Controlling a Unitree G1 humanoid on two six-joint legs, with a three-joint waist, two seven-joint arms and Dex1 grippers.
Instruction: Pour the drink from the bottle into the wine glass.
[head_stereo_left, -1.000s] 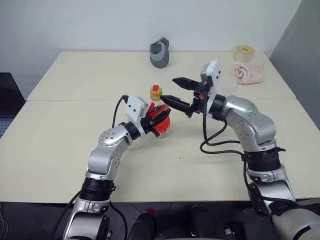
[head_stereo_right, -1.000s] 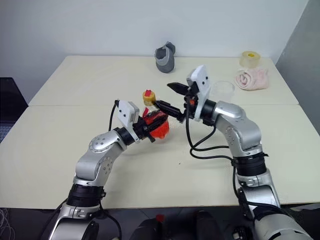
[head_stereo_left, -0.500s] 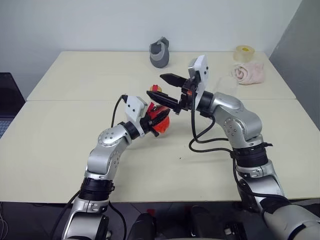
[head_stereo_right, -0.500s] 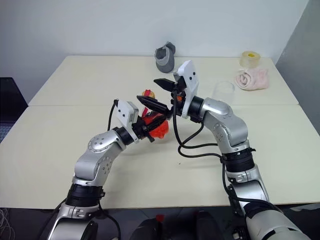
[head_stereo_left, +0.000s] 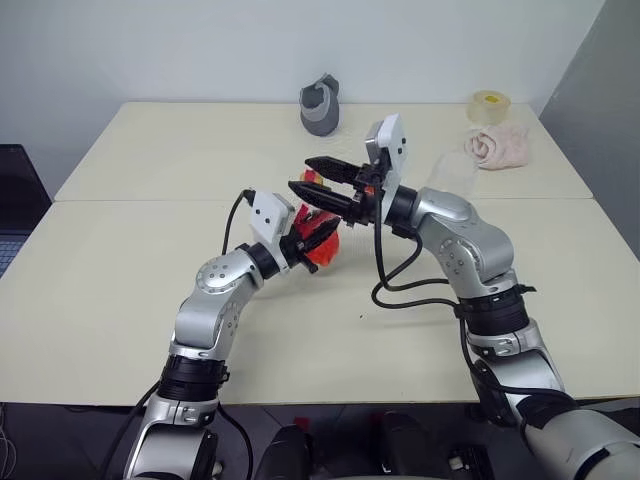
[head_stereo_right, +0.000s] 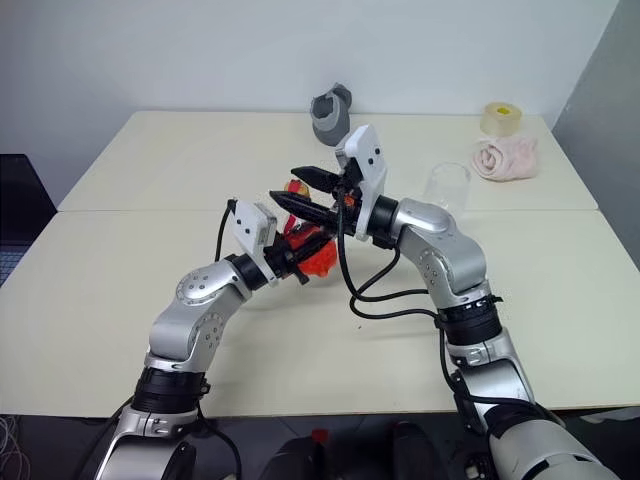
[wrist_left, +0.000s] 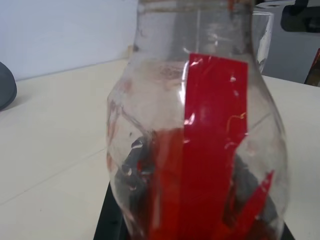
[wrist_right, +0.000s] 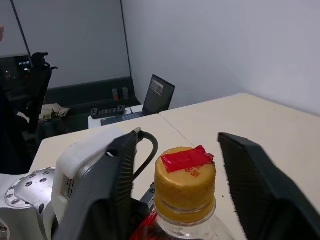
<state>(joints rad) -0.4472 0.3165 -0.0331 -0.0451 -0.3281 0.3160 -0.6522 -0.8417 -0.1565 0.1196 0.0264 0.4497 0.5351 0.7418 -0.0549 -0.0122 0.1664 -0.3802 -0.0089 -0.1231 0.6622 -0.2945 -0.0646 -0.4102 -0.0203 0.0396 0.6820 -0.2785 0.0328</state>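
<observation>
Two grippers meet at the bottle (head_stereo_left: 321, 238), which is upright above the near table (head_stereo_left: 120, 300), off its surface. Left gripper (head_stereo_left: 318, 240) is clenched on the bottle's lower body, around the red label; left wrist view has clear plastic and the label (wrist_left: 216, 150) right up against the lens, black fingers visible through the plastic.

Right gripper (head_stereo_left: 305, 176) reaches in level from the right, at the bottle's top. Its fingers (wrist_right: 260, 185) sit one on each side of the cap (wrist_right: 185, 176) with a gap on both sides, so jaws are parted and not gripping anything. Cap is yellow with a red strip on top, still on the neck.

Drink: can't tell the level; red in the bottle may be label or liquid.

Glass (head_stereo_right: 446, 185) stands upright on the table to the right of the bottle, behind the right forearm, well apart from both grippers. Clear, looks empty.

Other stuff, all behind the bottle on the far table: grey object (head_stereo_left: 320, 104) directly behind; pink cloth (head_stereo_left: 496, 146) far right, beyond the glass; tape roll (head_stereo_left: 488, 104) just behind the cloth.
</observation>
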